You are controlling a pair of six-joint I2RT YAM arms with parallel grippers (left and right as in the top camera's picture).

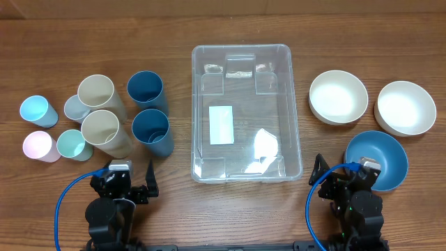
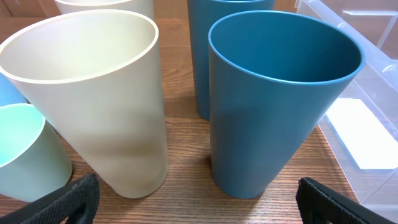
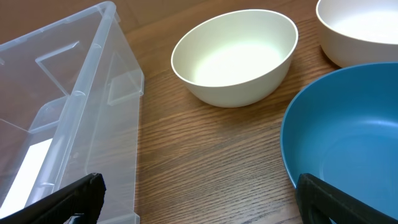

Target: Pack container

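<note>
Packing not started: container (image 1: pixel 268 104) sits empty at the centre of the counter (image 1: pixel 70 42), mouth up, long axis 12-to-6. Left tool (image 2: pixel 202 202) and right tool (image 3: pixel 199 196) both spread wide, holding nothing. Next likely a grab (cups (image 1: pixel 150 129) at 9 o'clock, blue bowl (image 1: pixel 380 159) at 4), then a lift over the rim.
</note>
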